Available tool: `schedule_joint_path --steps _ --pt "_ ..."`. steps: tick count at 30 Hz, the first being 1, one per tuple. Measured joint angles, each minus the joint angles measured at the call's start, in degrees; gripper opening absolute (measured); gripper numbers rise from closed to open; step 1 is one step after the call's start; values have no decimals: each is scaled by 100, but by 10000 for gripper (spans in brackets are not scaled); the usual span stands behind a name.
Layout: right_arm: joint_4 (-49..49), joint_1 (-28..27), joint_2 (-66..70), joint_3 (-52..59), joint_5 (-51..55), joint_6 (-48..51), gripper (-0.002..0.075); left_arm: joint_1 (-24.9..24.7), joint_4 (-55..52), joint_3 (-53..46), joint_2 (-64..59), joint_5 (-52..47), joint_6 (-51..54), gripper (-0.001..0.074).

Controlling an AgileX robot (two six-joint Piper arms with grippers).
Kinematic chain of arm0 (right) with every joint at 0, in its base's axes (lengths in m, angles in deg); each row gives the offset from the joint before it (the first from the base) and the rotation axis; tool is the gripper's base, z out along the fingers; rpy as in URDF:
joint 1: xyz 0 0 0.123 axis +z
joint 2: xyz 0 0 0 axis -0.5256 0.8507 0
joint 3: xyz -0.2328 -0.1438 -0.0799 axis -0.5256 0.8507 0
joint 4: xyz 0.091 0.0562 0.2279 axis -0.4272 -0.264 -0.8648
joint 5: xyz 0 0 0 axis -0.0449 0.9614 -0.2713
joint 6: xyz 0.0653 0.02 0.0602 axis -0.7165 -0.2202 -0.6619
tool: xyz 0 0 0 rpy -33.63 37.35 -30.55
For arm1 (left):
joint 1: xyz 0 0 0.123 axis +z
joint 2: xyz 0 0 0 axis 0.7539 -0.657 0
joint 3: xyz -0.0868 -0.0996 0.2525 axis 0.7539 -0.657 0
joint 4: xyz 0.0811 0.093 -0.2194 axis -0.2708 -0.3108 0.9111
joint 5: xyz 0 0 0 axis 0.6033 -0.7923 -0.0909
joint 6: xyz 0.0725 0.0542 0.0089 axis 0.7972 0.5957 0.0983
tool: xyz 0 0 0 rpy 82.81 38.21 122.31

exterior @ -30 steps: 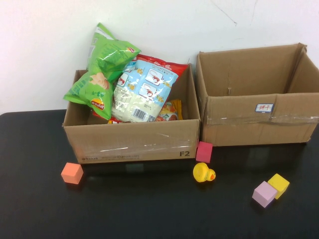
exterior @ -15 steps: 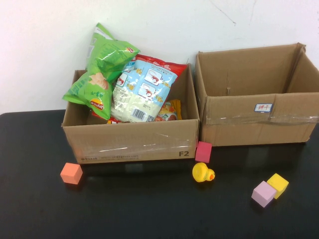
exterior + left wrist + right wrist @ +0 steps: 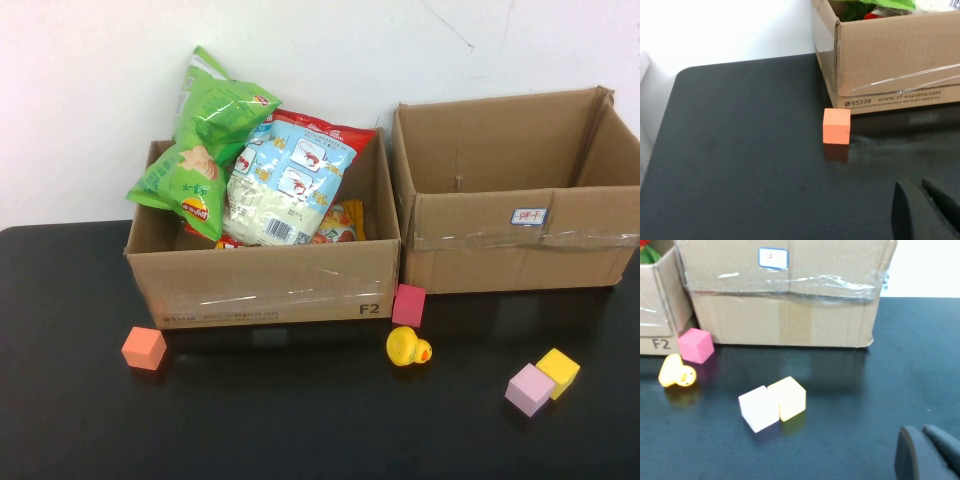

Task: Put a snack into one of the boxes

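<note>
Two cardboard boxes stand at the back of the black table. The left box (image 3: 270,285) holds snacks: a green chip bag (image 3: 205,140) leaning out over its left rim, a light blue and red bag (image 3: 290,180) and an orange packet (image 3: 343,222). The right box (image 3: 510,245) looks empty inside. Neither arm shows in the high view. My left gripper (image 3: 921,200) hangs shut over bare table, near the left box's front corner (image 3: 890,75). My right gripper (image 3: 922,442) is shut too, well above the table in front of the right box (image 3: 785,315). Neither holds anything.
An orange cube (image 3: 144,348) lies in front of the left box. A pink cube (image 3: 409,304) and a yellow duck (image 3: 407,347) sit where the boxes meet. A purple cube (image 3: 528,389) and a yellow cube (image 3: 558,372) touch at the front right.
</note>
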Motion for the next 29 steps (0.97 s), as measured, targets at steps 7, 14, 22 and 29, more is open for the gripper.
schedule_joint_path --steps 7,14,22,29 --pt "-372 -424 0 0 176 117 -1 0 0 0 0 0 0 -1" --pt "-402 -570 0 0 188 209 -1 0 0 0 0 0 0 -1" --pt "-369 -523 0 0 191 217 -1 0 0 0 0 0 0 -1" --pt "-346 -523 0 0 191 217 -1 0 0 0 0 0 0 -1"
